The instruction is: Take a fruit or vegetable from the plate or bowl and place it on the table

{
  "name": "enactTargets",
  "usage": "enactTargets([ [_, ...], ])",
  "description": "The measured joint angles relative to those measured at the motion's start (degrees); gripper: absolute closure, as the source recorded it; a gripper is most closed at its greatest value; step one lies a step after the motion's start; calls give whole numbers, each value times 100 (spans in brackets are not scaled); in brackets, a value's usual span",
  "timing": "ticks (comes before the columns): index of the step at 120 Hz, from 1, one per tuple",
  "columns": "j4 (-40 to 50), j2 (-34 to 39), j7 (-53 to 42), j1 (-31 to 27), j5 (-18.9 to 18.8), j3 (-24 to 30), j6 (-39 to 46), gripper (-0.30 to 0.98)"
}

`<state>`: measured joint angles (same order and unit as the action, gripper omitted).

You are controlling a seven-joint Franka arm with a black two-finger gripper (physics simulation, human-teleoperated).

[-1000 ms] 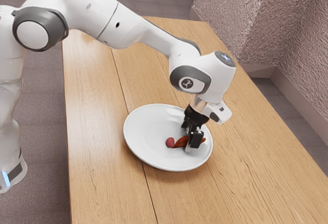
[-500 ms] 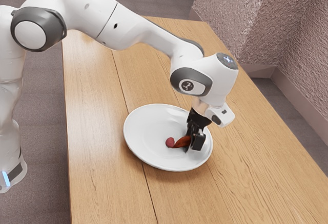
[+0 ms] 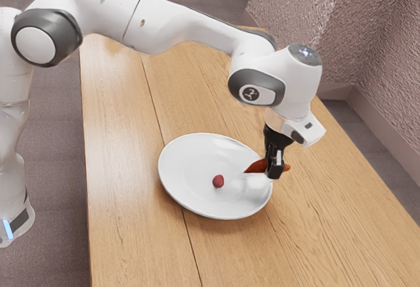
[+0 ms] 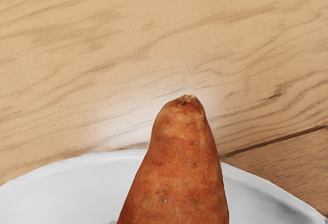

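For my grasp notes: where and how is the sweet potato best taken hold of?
Probably the sweet potato is best gripped at its thicker body, from above, with the gripper closing across its width: it is long and tapers toward one end, where a grip would likely slip.

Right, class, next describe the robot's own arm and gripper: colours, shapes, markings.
The arm is glossy white with rounded segments, dark grey rings at its joints and a dark logo on a white patch near the wrist. The gripper is black with two fingers.
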<state>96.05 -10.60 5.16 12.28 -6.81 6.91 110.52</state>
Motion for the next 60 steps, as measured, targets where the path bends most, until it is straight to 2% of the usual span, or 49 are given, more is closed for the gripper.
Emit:
enactTargets([
  [27,-1992,-1082,-50,110,-449,552,53,53],
  [60,-3994,-2602,-106,653,-586,704,510,54],
])
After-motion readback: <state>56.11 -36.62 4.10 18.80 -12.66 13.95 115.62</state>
